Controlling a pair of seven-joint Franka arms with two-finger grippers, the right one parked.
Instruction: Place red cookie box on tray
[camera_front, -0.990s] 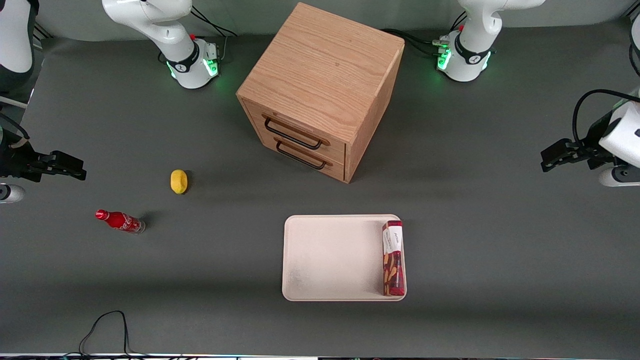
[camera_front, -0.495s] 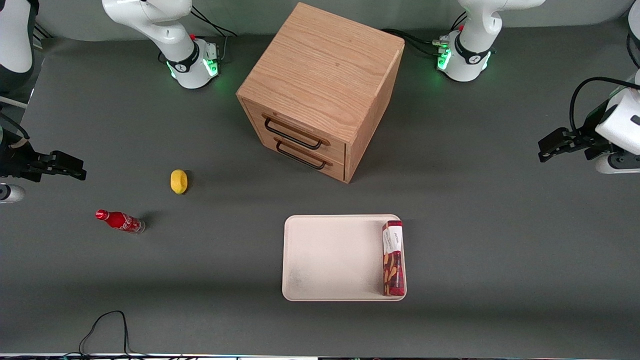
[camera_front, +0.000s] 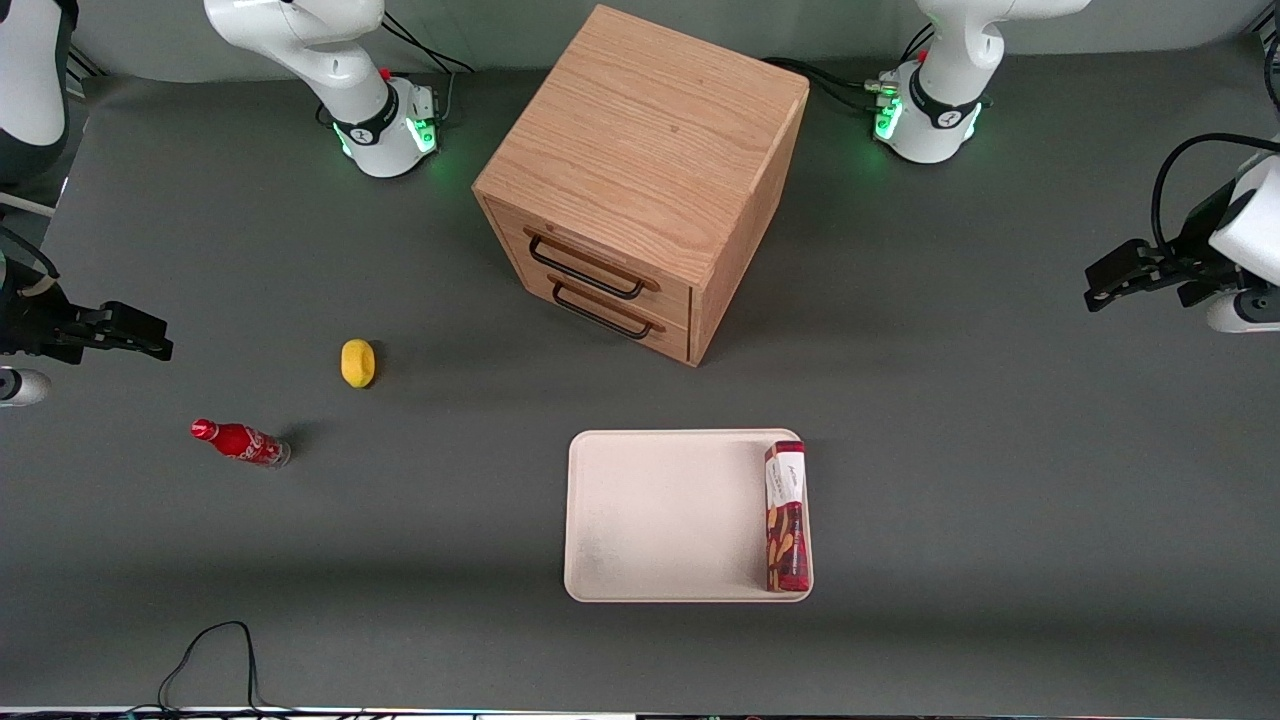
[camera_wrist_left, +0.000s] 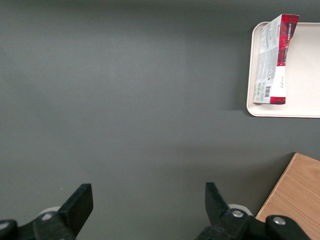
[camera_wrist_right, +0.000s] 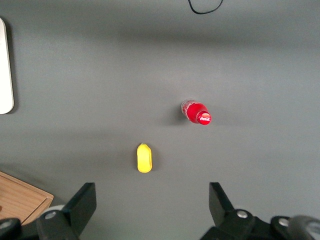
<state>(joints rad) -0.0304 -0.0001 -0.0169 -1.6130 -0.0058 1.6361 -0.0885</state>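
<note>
Dark-red carton on cream plastic: we see the red cookie box (camera_front: 786, 518) lying flat in the tray (camera_front: 670, 515), along the short rim at the working arm's end, white label end pointing toward the wooden cabinet (camera_front: 640, 180); our gripper (camera_front: 1100, 286) hangs over bare grey surface (camera_front: 950, 400) toward the working arm's end, well apart from the box, jaws spread wide and holding nothing.
</note>
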